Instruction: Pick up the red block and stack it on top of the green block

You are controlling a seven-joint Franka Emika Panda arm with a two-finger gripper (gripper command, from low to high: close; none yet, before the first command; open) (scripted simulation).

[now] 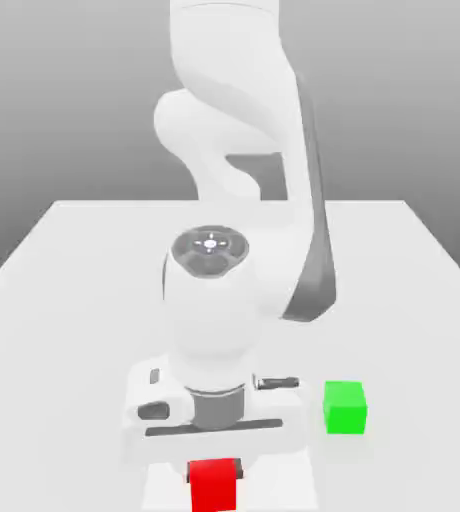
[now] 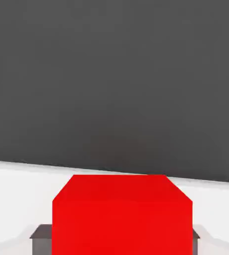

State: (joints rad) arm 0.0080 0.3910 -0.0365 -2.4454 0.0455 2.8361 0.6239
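Note:
The red block rests on the white table at its near edge, directly under my hand. My gripper is down around it, a dark finger against each side, shut on it. In the hand view the red block sits between the two grey pads, which press its sides at the gripper. The green block stands on the table toward the exterior view's right of the hand, apart from the red one.
The white arm rises over the table's middle and hides part of the surface behind the hand. Bare tabletop lies around the green block and along both sides.

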